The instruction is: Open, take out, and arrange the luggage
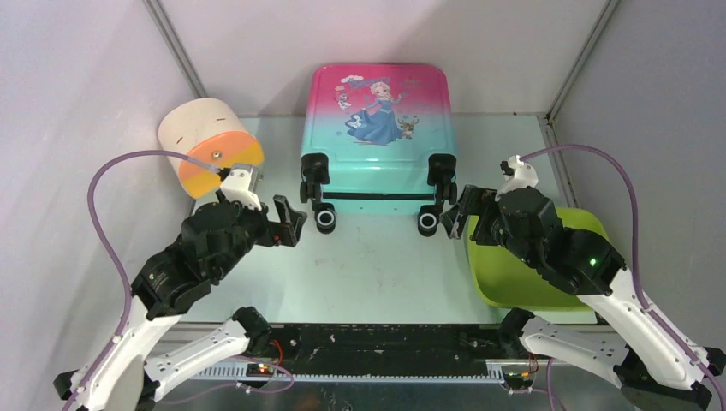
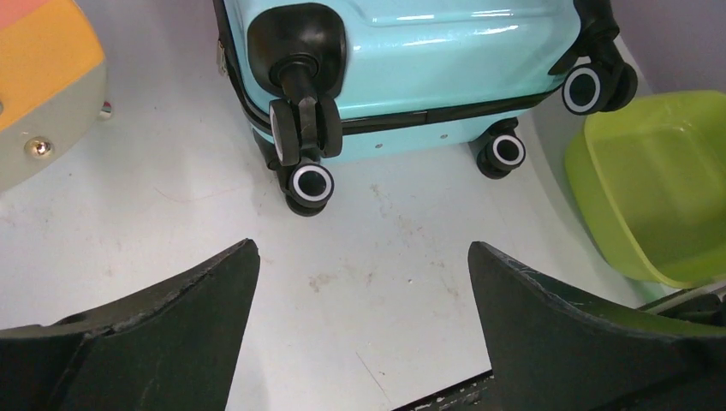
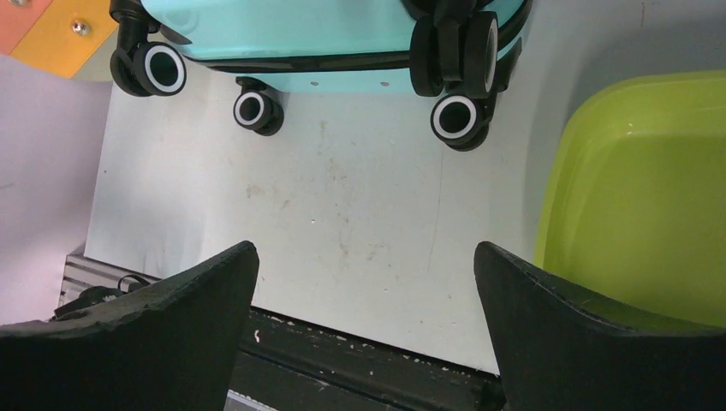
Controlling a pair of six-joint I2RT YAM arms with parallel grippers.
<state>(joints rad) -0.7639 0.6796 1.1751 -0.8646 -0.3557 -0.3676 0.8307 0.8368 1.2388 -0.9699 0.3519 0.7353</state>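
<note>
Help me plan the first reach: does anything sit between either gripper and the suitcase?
Nothing visible does. Only bare table lies between the open left gripper, the open right gripper and the luggage at its wheeled end. The cream-and-orange cylinder and the green tub sit off to the sides.

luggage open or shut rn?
Shut. The luggage lies with its printed side up, both halves meeting along the dark seam at the wheel end; no lining shows.

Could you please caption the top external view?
Closed luggage lies flat; open left pincer and right pincer flank its wheeled end.
</note>
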